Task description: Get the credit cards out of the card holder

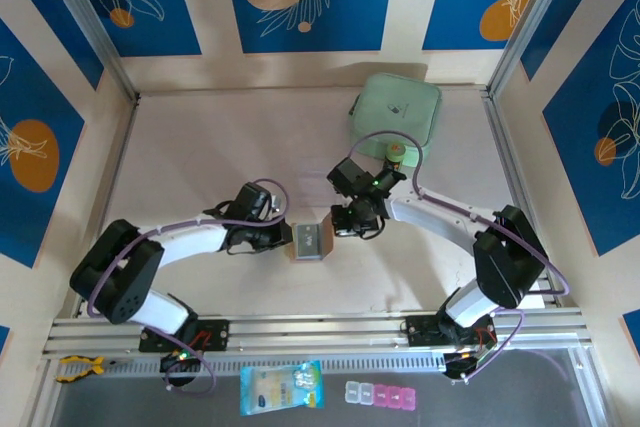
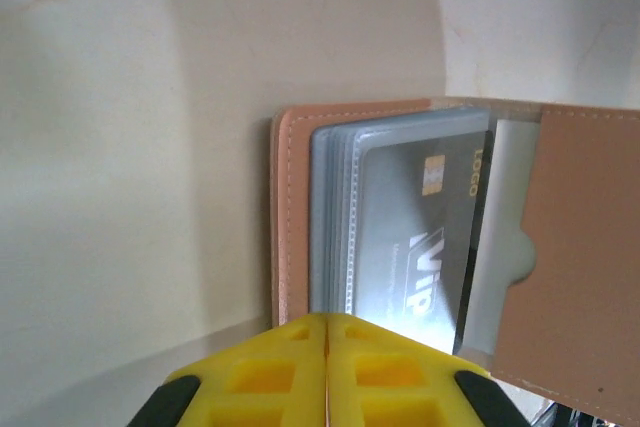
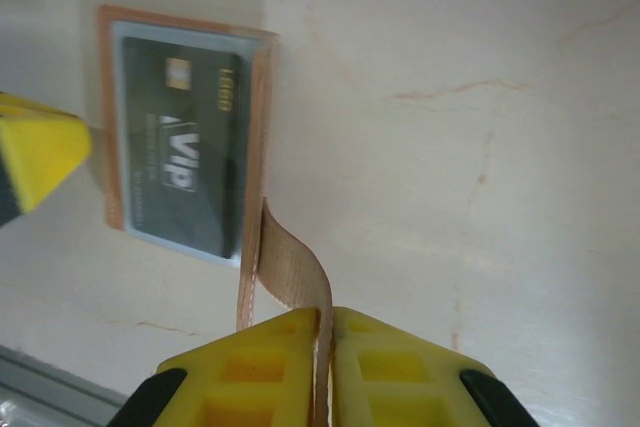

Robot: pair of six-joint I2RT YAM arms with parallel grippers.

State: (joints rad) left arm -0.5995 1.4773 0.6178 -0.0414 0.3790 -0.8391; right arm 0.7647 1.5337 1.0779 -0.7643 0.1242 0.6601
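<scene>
My left gripper [image 2: 327, 339] has its pads pressed together at the near edge of the open card holder [image 2: 292, 209], which sits on the table [image 2: 120, 147] between my two grippers. I cannot tell whether the pads pinch a clear sleeve [image 2: 338, 217], the dark grey card [image 2: 420, 247], or nothing. If it is only sleeve, a pull would likely drag the whole stack and leave the card inside. The card sits deep in its pocket, so a thin grip could slide off its slick face. My right gripper [image 3: 325, 335] is clamped on the card holder by its snap tab [image 3: 292, 269]. That strap is narrow and bent. If I pull too hard it may slip free, and the holder could fold shut or skid.
</scene>
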